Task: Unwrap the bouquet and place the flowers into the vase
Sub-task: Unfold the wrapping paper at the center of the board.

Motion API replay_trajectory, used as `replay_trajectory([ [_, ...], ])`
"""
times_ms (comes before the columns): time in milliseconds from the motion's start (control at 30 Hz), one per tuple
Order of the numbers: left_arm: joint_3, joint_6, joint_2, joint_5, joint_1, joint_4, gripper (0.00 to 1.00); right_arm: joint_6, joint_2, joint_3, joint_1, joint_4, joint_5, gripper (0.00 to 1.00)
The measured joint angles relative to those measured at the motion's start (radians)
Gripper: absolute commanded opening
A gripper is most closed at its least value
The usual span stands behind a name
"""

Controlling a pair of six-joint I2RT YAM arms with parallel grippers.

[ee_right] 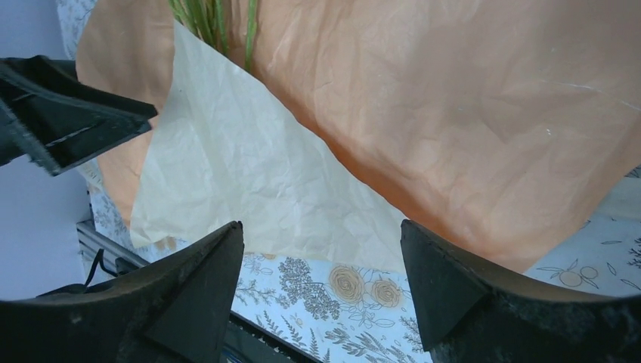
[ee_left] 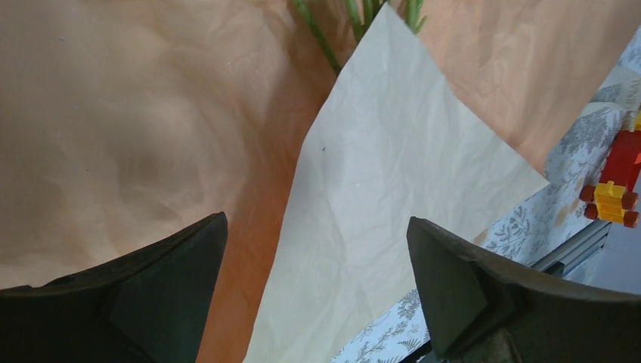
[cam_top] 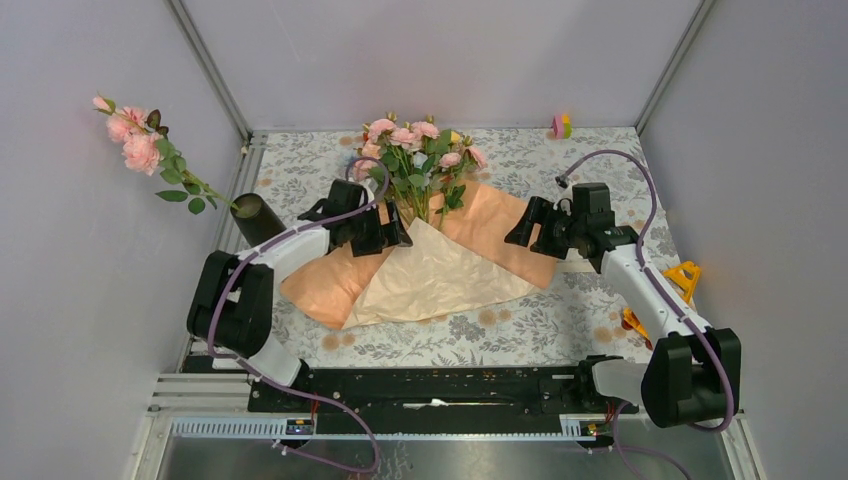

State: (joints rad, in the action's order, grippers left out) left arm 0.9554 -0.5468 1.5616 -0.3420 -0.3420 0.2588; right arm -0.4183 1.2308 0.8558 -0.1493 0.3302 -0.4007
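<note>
floral table [cam_top: 560,320] hemmed by grey walls [cam_top: 80,250] on three sides and by the arm rail [cam_top: 430,385] along the near edge. at its middle, wrapping paper [cam_top: 430,275] of the bouquet partly opened, cream flap still folded over the lower stems, peach and cream faces showing, corners reaching toward both arms. flowers [cam_top: 415,160] lying loose on the far part of the sheet, heads toward the back wall, stems pointing near. left gripper [ee_left: 317,219] over the paper's left half, just beside the stems, jaws wide apart with nothing between them. right gripper [ee_right: 321,224] over the paper's right edge, jaws likewise spread, holding nothing. free cloth between paper and near rail. vase [cam_top: 257,218] at the table's left edge, just left of the left forearm, with one pink rose stem [cam_top: 135,140] in it leaning out leftward past the table edge. small toy blocks [cam_top: 561,126] in the far right corner; yellow and red toy pieces [cam_top: 683,278] at the right edge beside the right arm.
</note>
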Motion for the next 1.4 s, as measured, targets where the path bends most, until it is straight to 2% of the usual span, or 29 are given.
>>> replay_trajectory([
  [300, -0.018, -0.004, 0.061, -0.071, 0.000, -0.060, 0.93, 0.008, -0.004, 0.011, 0.006, -0.003, -0.088, 0.82],
  [567, -0.129, -0.028, 0.042, -0.188, -0.013, -0.139, 0.90, 0.008, 0.002, 0.018, 0.006, -0.003, -0.120, 0.82],
  [1167, -0.272, -0.052, -0.339, -0.293, -0.188, -0.148, 0.94, 0.019, 0.063, 0.100, 0.004, -0.006, -0.194, 0.83],
  [1400, -0.310, -0.043, -0.444, -0.348, -0.245, -0.120, 0.96, 0.031, 0.091, 0.178, -0.054, -0.001, -0.193, 0.83],
])
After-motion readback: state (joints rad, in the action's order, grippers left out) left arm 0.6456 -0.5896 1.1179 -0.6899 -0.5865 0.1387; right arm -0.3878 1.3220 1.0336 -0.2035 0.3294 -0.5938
